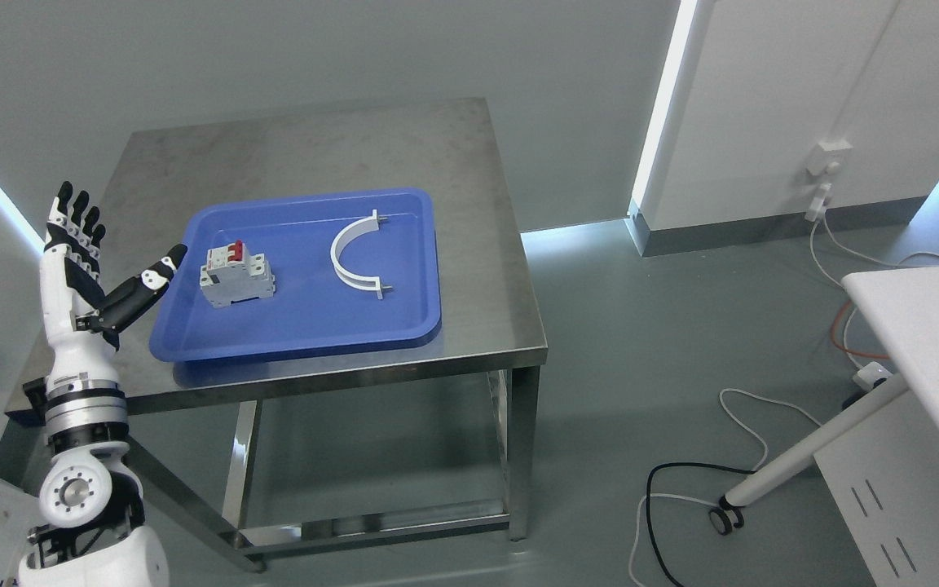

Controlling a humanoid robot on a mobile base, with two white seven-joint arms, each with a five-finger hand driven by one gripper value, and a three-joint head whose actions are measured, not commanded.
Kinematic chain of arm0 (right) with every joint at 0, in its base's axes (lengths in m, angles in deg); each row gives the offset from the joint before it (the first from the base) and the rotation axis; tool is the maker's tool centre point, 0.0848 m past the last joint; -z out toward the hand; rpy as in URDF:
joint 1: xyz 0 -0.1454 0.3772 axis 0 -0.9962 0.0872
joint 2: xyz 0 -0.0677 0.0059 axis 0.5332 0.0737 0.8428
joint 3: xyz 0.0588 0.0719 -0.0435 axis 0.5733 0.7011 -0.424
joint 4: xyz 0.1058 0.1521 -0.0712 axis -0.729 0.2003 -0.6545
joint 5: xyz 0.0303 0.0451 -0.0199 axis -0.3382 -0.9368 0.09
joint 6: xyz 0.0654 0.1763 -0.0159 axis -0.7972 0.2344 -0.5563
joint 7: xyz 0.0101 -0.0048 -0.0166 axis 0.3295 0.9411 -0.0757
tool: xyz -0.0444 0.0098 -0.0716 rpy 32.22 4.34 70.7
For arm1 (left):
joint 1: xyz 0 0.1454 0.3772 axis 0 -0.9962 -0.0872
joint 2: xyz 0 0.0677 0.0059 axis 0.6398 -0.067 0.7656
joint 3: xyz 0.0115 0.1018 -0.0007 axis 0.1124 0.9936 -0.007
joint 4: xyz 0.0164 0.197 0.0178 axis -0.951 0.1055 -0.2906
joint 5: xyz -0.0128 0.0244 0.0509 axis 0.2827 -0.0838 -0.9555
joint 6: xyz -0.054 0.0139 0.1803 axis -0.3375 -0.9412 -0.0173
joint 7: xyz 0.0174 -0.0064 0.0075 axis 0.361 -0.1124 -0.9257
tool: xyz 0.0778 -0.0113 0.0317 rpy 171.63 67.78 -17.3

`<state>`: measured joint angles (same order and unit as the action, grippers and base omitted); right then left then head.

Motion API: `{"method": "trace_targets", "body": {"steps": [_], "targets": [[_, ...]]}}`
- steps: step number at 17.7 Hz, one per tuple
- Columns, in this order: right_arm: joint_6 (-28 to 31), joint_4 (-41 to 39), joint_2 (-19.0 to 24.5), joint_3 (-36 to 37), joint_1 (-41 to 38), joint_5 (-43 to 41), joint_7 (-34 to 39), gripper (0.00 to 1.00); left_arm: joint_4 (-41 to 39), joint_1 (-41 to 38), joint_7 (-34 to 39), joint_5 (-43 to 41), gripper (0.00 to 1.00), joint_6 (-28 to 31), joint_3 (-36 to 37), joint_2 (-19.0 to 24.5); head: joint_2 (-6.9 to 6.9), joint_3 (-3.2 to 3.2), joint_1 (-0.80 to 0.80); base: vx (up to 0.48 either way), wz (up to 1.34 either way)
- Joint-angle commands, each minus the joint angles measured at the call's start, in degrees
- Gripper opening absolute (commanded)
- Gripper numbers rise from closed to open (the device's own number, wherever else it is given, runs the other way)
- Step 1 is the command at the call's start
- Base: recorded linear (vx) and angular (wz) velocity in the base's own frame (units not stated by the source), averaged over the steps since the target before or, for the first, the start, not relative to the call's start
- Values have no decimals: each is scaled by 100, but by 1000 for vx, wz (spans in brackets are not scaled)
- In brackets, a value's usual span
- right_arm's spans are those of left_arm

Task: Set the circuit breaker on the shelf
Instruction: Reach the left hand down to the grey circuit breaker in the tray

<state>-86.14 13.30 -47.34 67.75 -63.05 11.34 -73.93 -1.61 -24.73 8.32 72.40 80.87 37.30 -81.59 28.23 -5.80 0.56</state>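
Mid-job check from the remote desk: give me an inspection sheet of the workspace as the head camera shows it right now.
Surface: steel table, bare metal around a blue tray set near its front edge.
Job's things: circuit breaker stands in the tray's left half, red switches on top, not held. No shelf in view.
Clutter: white curved bracket lies in the tray, right of the breaker, apart from it.
Hands: left hand raised at the table's left edge, fingers spread, thumb pointing toward the breaker, holding nothing. Right hand not in view.
Cables: black cable and white cable loose on the floor at right.
Surroundings: white table with a castor leg at right; wall socket.
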Motion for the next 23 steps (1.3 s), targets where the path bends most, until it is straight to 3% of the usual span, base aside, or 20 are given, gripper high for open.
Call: {"method": "trace_targets", "body": {"steps": [1, 3, 7, 11, 16, 23], "targets": [[170, 0, -100, -114, 0, 1, -2, 100, 10, -106, -31, 2, 100, -52, -50, 100, 0, 0, 0, 41, -3], [170, 0, -100, -114, 0, 1, -2, 100, 18, -97, -214, 2, 100, -60, -59, 100, 0, 0, 0, 38, -26], [170, 0, -100, -114, 0, 1, -2, 100, 54, -115, -1794, -16, 100, -113, 151, 1351, 0, 0, 0, 21, -20], [170, 0, -100, -114, 0, 1, -2, 100, 394, -27, -2061, -522, 96, -17, 879, 1958, 0, 0, 0, 4, -18], [170, 0, -100, -114, 0, 1, -2, 100, 984, 123, -2579, -1887, 93, -16, 1040, 1987, 0, 0, 0, 29, -65], [170, 0, -100, -114, 0, -8, 6, 100, 1100, 280, -2607, -2046, 88, -78, 610, 2021, 0, 0, 0, 43, -78]]}}
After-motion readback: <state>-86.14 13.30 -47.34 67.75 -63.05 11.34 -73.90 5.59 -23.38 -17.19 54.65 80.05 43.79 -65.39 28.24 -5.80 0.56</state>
